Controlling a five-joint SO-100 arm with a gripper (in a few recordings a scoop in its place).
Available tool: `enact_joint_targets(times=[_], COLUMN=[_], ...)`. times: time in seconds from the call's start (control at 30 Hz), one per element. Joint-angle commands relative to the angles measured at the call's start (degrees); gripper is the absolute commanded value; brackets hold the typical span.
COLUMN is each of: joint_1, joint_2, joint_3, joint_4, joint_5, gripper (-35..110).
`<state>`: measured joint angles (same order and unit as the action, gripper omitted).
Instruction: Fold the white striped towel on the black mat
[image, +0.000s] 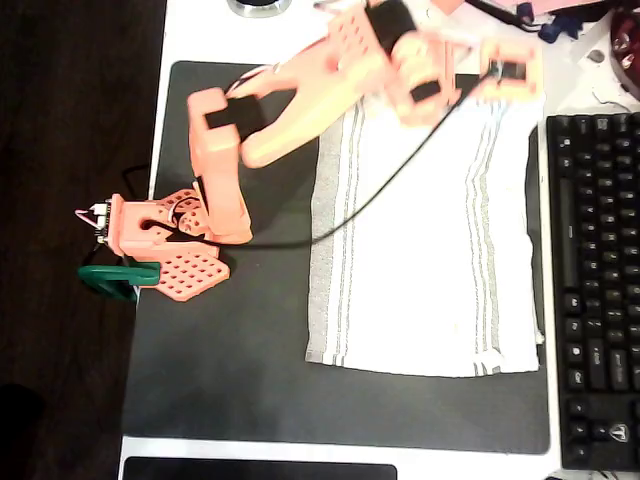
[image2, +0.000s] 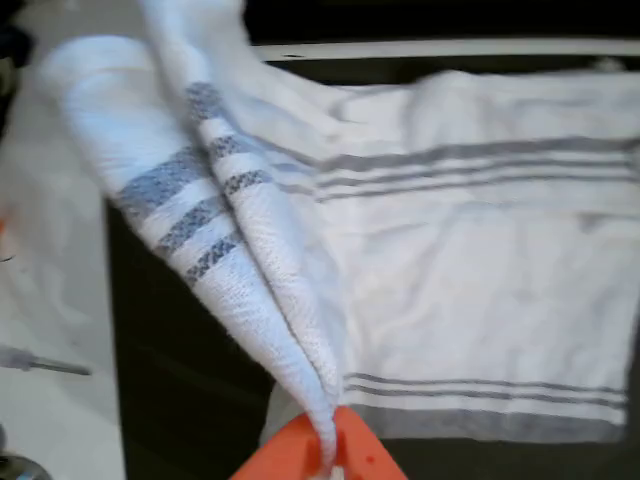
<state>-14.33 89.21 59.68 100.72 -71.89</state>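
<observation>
White striped towel (image: 430, 260) lies on the black mat (image: 230, 350), right half of it in overhead view, w/ stripe groups running near its left & right edges. Bottom edge sits flat, apart from mat's lower border. Top right corner is lifted: in wrist view a pinched fold of towel (image2: 250, 270) rises in a cone from the orange fingers (image2: 355, 455), which are clenched on it at the tip; rest of cloth spreads flat behind. Gripper (image: 505, 70) is at towel's upper right corner in overhead view, arm (image: 300, 100) reaching across from its base (image: 165, 235) at mat's left edge. Black cable (image: 380, 190) drapes over the towel. Black keyboard (image: 595, 290) sits just right of the mat on the white surface (image: 200, 30).
</observation>
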Motion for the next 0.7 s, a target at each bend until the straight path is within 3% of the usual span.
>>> enact_joint_targets(times=[0.0,0.27,0.5,0.67], joint_1=[6.06,27.60,40.08,42.71], joint_2=[8.00,17.58,15.64,16.00], joint_3=[7.03,32.26,40.69,41.84], joint_4=[-1.14,-17.49,-28.12,-32.26], joint_5=[-4.48,-18.02,-22.68,-21.45], gripper=[0,0,1,20])
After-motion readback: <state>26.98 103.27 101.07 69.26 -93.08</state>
